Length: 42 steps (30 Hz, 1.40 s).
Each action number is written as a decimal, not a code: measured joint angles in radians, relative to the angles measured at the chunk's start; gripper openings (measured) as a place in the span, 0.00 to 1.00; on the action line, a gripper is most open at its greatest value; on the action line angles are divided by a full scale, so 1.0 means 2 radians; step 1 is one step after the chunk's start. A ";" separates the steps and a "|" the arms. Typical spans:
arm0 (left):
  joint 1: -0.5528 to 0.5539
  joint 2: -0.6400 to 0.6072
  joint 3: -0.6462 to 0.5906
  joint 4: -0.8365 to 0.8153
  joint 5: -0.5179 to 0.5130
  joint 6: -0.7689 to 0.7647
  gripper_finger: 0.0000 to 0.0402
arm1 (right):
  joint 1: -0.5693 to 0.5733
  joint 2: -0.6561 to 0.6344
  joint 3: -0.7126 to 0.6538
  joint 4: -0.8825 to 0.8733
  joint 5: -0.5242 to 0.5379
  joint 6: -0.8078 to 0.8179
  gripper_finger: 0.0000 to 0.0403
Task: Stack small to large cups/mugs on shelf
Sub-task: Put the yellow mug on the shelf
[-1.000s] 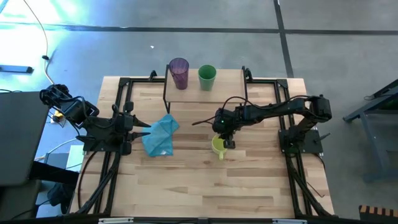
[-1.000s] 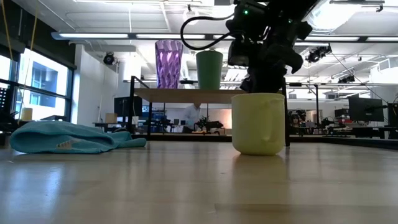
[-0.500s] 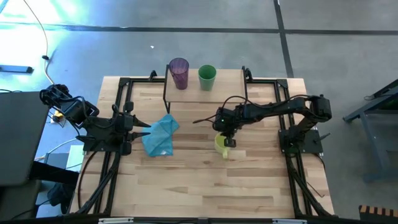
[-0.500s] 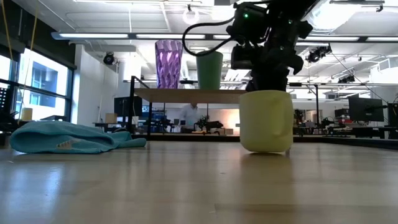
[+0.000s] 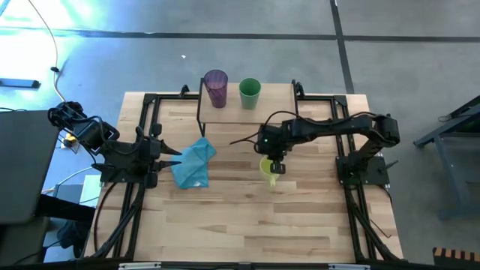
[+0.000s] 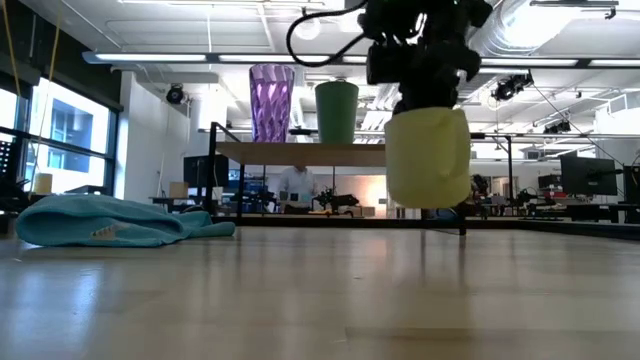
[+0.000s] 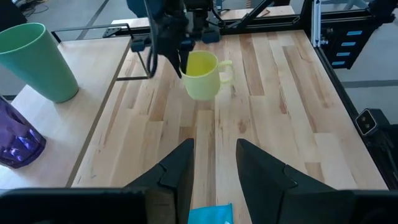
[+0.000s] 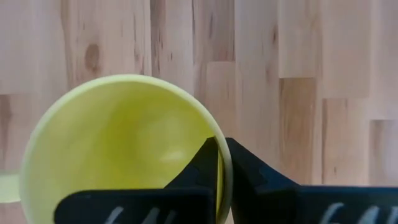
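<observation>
The yellow-green mug [image 6: 427, 157] hangs in my right gripper [image 5: 272, 159] above the table's middle, in front of the shelf [image 5: 247, 112]. The mug also shows in the high view [image 5: 267, 169] and the left wrist view [image 7: 202, 74]. The purple tumbler [image 5: 216, 88] and the green cup [image 5: 250, 93] stand upright on their bases, side by side on the shelf. My left gripper [image 7: 214, 168] is open and empty at the table's left, beside the blue cloth [image 5: 193, 163]. My right gripper holds the mug by its wall at the rim [image 8: 205, 121], on the side away from the handle [image 7: 225, 70]. One finger is inside the mug and one outside. The fingers come from above, pointing down. The mug hangs upright, mouth up, clear of the table.
The light blue cloth [image 6: 110, 222] lies crumpled on the table's left part. Black frame rails [image 5: 150, 120] run along the table's left, right and far sides. The shelf's thin black legs [image 6: 212, 180] stand at the far middle. Bare wooden tabletop [image 5: 247, 217] lies toward the near edge.
My right gripper has gone up and a little toward the shelf, after closing on the mug. The mug stood on the table a second ago, then tipped a little as it came off, and now hangs clear above the table.
</observation>
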 joint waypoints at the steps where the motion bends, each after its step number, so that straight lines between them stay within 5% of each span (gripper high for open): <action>1: 0.000 0.000 0.000 0.000 0.000 0.000 0.27 | 0.000 0.000 0.008 -0.011 0.000 0.000 0.00; 20: 0.000 0.000 0.000 -0.001 0.006 0.000 0.27 | -0.019 0.000 0.144 -0.166 0.023 -0.018 0.00; 42: 0.000 0.000 0.000 -0.002 0.006 0.002 0.27 | -0.105 -0.039 0.161 -0.198 0.023 -0.072 0.00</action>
